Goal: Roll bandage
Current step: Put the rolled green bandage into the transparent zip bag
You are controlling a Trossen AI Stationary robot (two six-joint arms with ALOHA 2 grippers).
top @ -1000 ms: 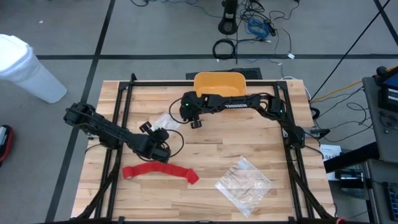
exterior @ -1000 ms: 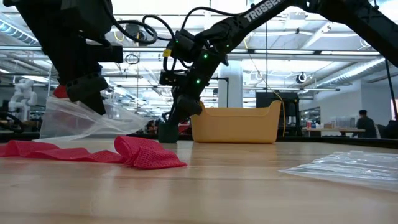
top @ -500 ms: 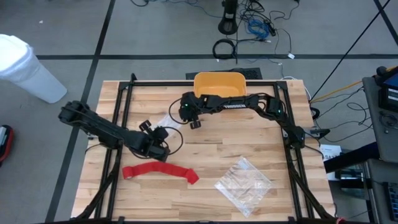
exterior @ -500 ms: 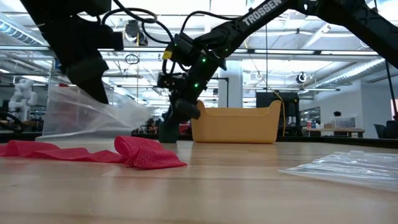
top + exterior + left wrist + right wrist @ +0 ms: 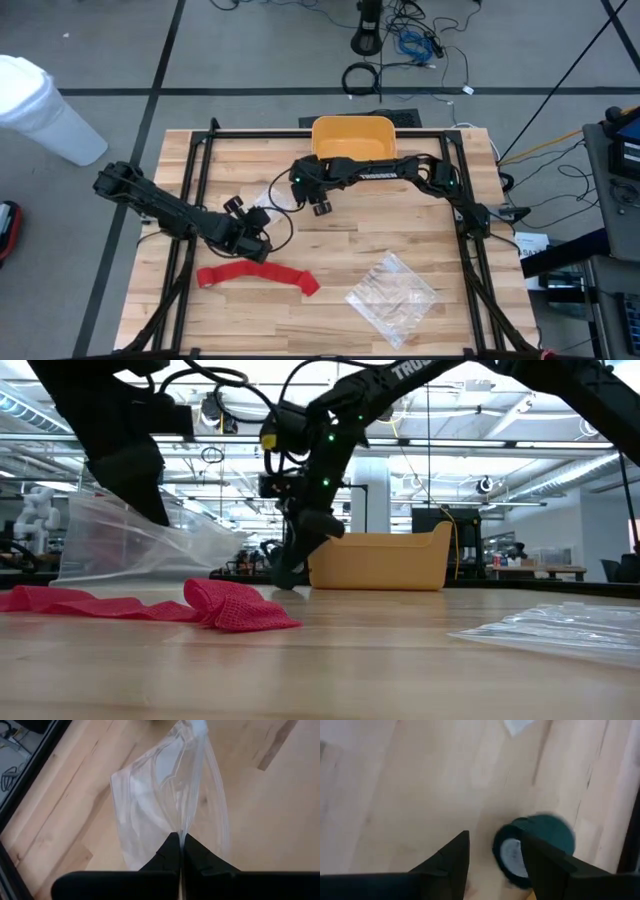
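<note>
High view: the left tool (image 5: pixel 262 222) is pinching one clear crinkled plastic bag (image 5: pixel 268 193); a second bag (image 5: pixel 394 290) is lying apart. One bright red fabric bandage (image 5: pixel 258 275), unrolled, is lying on the wooden counter (image 5: pixel 400 225).

Low view: the lifted bag could drag the bandage.

Right wrist view: the right tool (image 5: pixel 492 855), open, is hovering beside one dark teal roll (image 5: pixel 542 840) and could knock it.

Table (image 5: pixel 330 240): pale wood planks, visible grain, smooth w/ soft sheen in low view. Bandage (image 5: pixel 258 275): bright red cloth, open mesh weave, matt, rumpled; lower left of high view. Bag (image 5: pixel 165 805) pinched by left gripper (image 5: pixel 180 851): clear thin plastic film, glossy, creased. 2nd bag (image 5: pixel 392 293), lower right of high view: clear crinkled plastic, shiny. Bin (image 5: pixel 352 136), top centre: yellow-orange plastic, smooth, matt. Roll (image 5: pixel 535 847) by right gripper (image 5: pixel 495 857): dark green, matt, pale core. Gripper fingers: black, matt, hard plastic look.
</note>
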